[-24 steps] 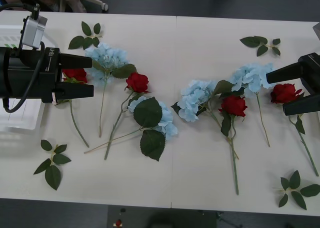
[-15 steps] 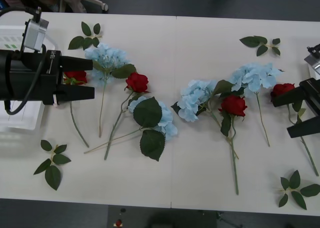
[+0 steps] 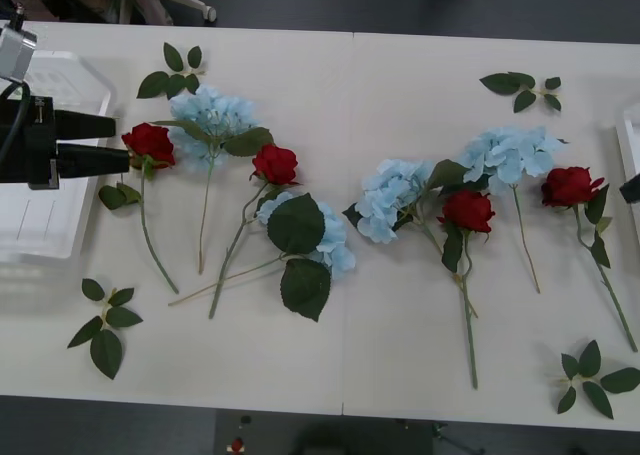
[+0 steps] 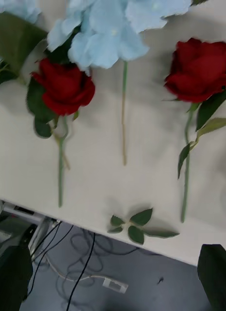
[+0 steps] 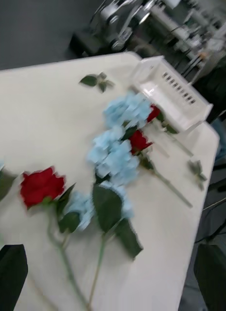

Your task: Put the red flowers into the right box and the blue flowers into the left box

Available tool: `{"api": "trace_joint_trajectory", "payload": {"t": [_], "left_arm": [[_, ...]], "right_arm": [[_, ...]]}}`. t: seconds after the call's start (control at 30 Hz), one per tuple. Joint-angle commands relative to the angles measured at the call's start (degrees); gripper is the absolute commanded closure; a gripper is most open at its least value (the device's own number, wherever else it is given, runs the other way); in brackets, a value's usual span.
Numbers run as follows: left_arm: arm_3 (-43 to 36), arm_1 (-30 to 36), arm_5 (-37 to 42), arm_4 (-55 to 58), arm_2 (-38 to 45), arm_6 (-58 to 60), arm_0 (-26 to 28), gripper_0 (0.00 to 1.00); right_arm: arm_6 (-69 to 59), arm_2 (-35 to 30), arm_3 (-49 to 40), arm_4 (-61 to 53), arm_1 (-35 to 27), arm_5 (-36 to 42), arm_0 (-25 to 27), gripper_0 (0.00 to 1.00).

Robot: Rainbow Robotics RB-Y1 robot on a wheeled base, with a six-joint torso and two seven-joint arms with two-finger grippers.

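Observation:
Several red flowers lie on the white table: one rose (image 3: 150, 142) at the left, one (image 3: 275, 163) left of centre, and two at the right (image 3: 466, 211) (image 3: 570, 186). Blue flowers (image 3: 212, 115) (image 3: 330, 237) (image 3: 390, 197) (image 3: 510, 152) lie among them. My left gripper (image 3: 120, 142) hovers open and empty over the left box (image 3: 75, 75), its tips just short of the leftmost rose. The right gripper (image 4: 113, 252) is open and empty, drawn back at the table's right edge, looking down on two roses (image 4: 64, 87) (image 4: 200, 68). The right box (image 3: 628, 140) is a sliver at the right edge.
Loose green leaf sprigs lie at the back left (image 3: 172, 72), front left (image 3: 105, 325), back right (image 3: 522, 87) and front right (image 3: 592, 377). Bare table stretches across the back centre and the front centre. The right box (image 5: 168, 92) stands at the table's far end in the left wrist view.
Both arms have pulled outward. The left gripper slid left off the leftmost rose, which now lies uncovered. The right arm has withdrawn to the right edge, leaving the rightmost rose on the table.

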Motion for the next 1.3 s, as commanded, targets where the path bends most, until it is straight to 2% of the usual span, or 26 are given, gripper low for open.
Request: {"api": "trace_joint_trajectory", "payload": {"t": [0.03,0.13,0.23,0.37,0.5,0.83,0.97,1.2,1.23,1.3], "left_arm": [[1.1,-0.5,0.4,-14.6,1.7,24.3,-1.6,0.0],[1.7,-3.1,0.9,-28.2,1.7,37.5,-3.3,0.0],[4.0,-7.5,3.9,-40.1,1.6,45.7,-6.2,0.0],[9.3,-13.8,8.1,-50.4,1.2,50.9,-11.2,0.0],[15.1,-16.8,8.7,-56.3,-2.9,51.2,-15.6,0.0],[27.0,-20.8,7.0,-61.8,-13.8,51.6,-24.3,0.0],[31.2,-22.7,4.0,-62.3,-17.5,51.5,-25.8,0.0],[34.8,-26.1,-0.7,-63.7,-19.0,51.0,-25.8,0.0],[34.9,-26.3,-0.7,-64.5,-19.0,51.0,-25.8,0.0],[34.8,-26.6,-0.7,-66.7,-19.3,50.8,-25.9,0.0]], "right_arm": [[-6.9,7.6,2.7,5.8,-0.3,-8.0,0.8,0.0],[-6.8,12.5,5.2,9.5,0.1,-13.4,-0.3,0.0],[-6.3,17.7,7.8,13.0,0.4,-17.3,-2.7,0.0],[-6.7,24.4,10.8,16.9,1.4,-20.4,-6.5,0.0],[-6.6,27.3,14.2,18.3,4.0,-23.9,-8.0,0.0],[-6.8,37.0,21.7,23.4,8.6,-33.7,-12.0,0.0],[-6.8,39.8,25.1,24.2,10.3,-35.7,-14.0,0.0],[-6.8,42.9,31.5,24.1,13.1,-39.2,-16.3,0.0],[-6.8,43.8,32.4,24.1,13.5,-40.1,-16.8,0.01],[-7.0,45.3,34.0,23.9,14.2,-41.1,-17.6,0.18]]}}
